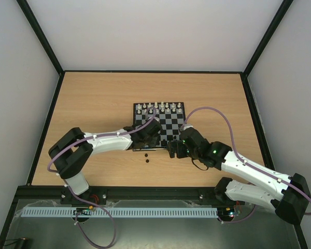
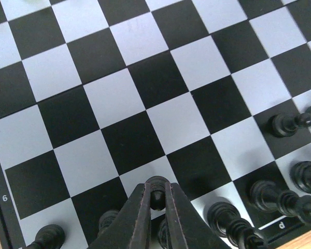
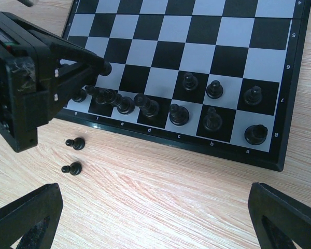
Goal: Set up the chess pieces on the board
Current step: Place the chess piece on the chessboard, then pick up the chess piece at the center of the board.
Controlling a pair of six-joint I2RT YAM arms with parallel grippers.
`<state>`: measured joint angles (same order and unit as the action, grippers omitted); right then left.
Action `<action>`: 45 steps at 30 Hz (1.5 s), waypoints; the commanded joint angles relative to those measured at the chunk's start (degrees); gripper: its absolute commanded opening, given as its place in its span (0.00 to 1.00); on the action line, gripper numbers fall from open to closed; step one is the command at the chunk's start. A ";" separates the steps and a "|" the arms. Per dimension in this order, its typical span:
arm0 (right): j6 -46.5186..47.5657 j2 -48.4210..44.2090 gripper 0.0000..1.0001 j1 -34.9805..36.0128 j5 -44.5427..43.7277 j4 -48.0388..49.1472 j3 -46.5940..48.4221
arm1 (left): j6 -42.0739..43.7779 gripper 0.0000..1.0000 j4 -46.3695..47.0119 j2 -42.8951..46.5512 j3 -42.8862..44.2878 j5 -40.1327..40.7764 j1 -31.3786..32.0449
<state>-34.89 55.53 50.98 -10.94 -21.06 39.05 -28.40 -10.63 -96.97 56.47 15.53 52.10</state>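
Our left gripper (image 2: 156, 203) pinches a black pawn (image 2: 156, 187) at its tips, with the board (image 2: 160, 83) directly beneath, so we judge a straight lowering comes next. Our right gripper (image 3: 155, 223) hangs spread wide, two loose pawns (image 3: 75, 143) ahead to its left.

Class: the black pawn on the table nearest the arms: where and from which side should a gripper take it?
Probably from straight above, closing across its body just below the head. The pawn seems to stand on its base on the table, long axis upright, with only the second pawn close by.
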 commanded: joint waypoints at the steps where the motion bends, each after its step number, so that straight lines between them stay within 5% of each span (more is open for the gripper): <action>1: 0.62 0.35 0.99 0.13 0.18 -0.17 -0.62 | 0.05 0.08 1.09 -1.78 -0.34 1.14 -0.22; 29: 0.79 0.72 0.99 0.14 0.57 0.10 -0.77 | -1.29 0.19 -0.08 -1.91 -0.05 2.09 -0.27; 39: 0.81 0.63 0.99 0.09 0.66 0.05 -0.68 | -0.71 0.57 -0.90 3.66 1.90 3.72 -0.06; 45: 0.84 0.97 0.99 0.16 0.66 -0.10 -0.56 | -0.57 0.65 -4.15 8.82 4.33 5.45 0.56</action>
<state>-34.70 56.03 50.98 -10.52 -20.67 38.92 -29.21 -11.84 -92.60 58.48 18.61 52.14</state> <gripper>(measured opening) 0.986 0.620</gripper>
